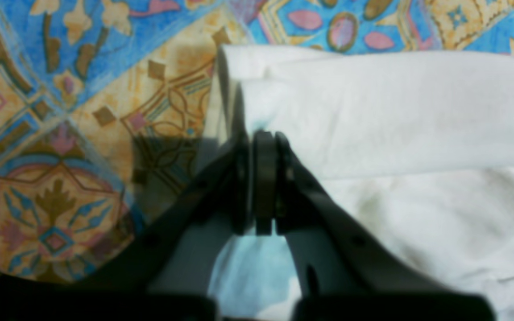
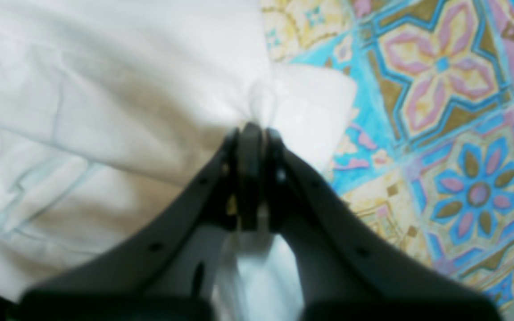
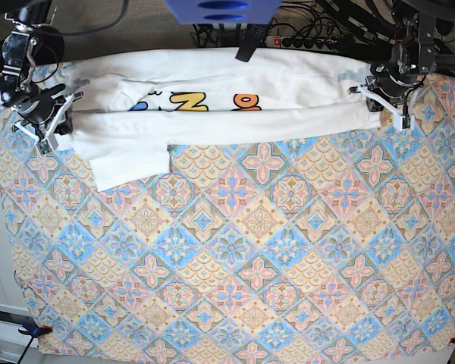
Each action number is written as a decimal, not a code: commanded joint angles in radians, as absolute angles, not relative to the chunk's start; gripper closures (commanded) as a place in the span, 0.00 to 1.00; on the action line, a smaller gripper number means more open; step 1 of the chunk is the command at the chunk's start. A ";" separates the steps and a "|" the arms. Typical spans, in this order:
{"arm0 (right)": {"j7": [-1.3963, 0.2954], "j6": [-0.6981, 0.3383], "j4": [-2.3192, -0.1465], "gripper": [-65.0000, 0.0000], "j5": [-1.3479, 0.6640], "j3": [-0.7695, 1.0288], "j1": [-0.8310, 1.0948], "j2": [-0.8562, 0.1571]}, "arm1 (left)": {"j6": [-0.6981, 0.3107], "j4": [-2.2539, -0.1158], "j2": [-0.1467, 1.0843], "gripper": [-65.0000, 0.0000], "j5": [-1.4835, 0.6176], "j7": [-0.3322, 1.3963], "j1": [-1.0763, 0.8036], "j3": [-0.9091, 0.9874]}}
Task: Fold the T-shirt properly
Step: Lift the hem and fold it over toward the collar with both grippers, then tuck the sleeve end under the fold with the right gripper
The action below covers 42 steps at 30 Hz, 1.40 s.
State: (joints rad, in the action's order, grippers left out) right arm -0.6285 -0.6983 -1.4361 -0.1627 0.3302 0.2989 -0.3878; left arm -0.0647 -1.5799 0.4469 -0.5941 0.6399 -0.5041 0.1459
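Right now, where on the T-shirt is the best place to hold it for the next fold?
Probably the two ends of the folded edge of the T-shirt, each approached from its outer side. The left gripper and right gripper are shut on those ends, holding the long fold stretched across the patterned cloth.

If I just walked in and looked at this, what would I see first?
You would see the T-shirt, a long white band stretched across the far end of the table, with bits of its blue, yellow and orange print peeking out of the fold. The left gripper and the right gripper each pinch one end of it. Under it all lies the patterned tablecloth, bright with blue, pink and yellow flower tiles.
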 commanded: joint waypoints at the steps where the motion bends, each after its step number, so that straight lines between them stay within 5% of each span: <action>1: -0.610 -0.694 -1.455 0.92 -0.174 0.338 0.303 -0.409 | -0.068 -1.592 0.464 0.89 -0.595 0.628 -0.503 0.151; 7: -0.610 -0.687 -1.489 0.71 -0.173 0.377 0.317 -0.409 | -0.067 -1.592 0.464 0.65 -0.605 0.625 -0.501 0.171; 14: -0.610 -0.687 -1.570 0.70 -0.173 0.452 0.328 -0.409 | -0.067 -1.593 0.412 0.64 -0.607 0.625 -0.498 0.305; 37: -0.723 -0.687 -1.804 0.69 -0.173 0.444 0.348 -0.374 | -0.068 -1.593 0.410 0.64 -0.605 0.627 -0.473 0.298; 42: -0.730 -0.687 -1.762 0.69 -0.174 0.321 0.199 -0.338 | -0.068 -1.593 0.409 0.64 -0.608 0.627 -0.473 0.300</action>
